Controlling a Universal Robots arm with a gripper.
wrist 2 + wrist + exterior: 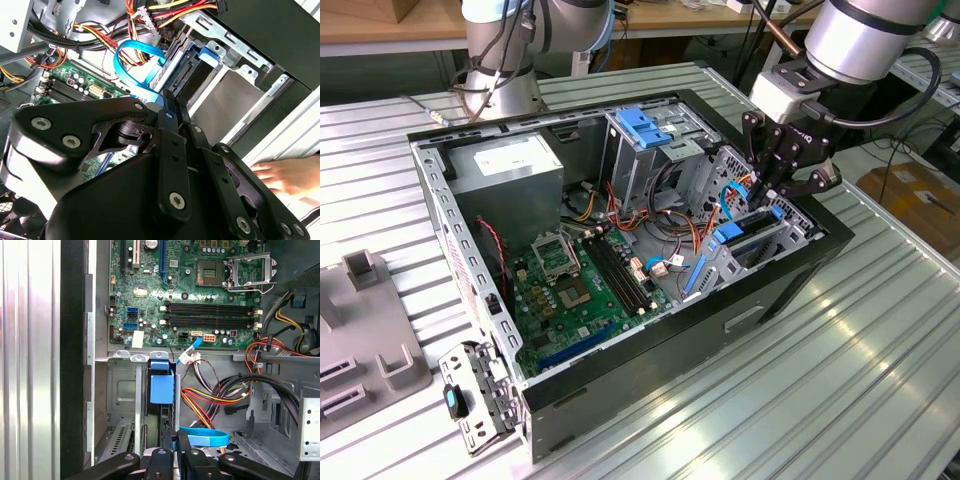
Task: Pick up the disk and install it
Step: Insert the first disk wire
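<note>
The disk [752, 236], a grey drive in a light-blue carrier, stands on edge in the metal bay at the case corner on the exterior view's right. Most of its body is sunk in the slot. My gripper [772, 193] hangs straight above it, fingers drawn close together on its upper end. In the first wrist view the disk's [161, 386] blue end tab points toward the motherboard, and my gripper [175, 444] pinches the carrier's thin blue edge. The second wrist view has my gripper [170, 106] closed over the disk [186, 67].
The open computer case [750, 320] lies on a ribbed metal table [880, 340]. Inside are the motherboard [575, 295], a power supply [510, 165], a drive cage with blue latch [645, 125] and a looped blue cable [202, 436]. A person's hand [285, 175] rests beside the case. Grey fixtures [360, 330] sit at the left.
</note>
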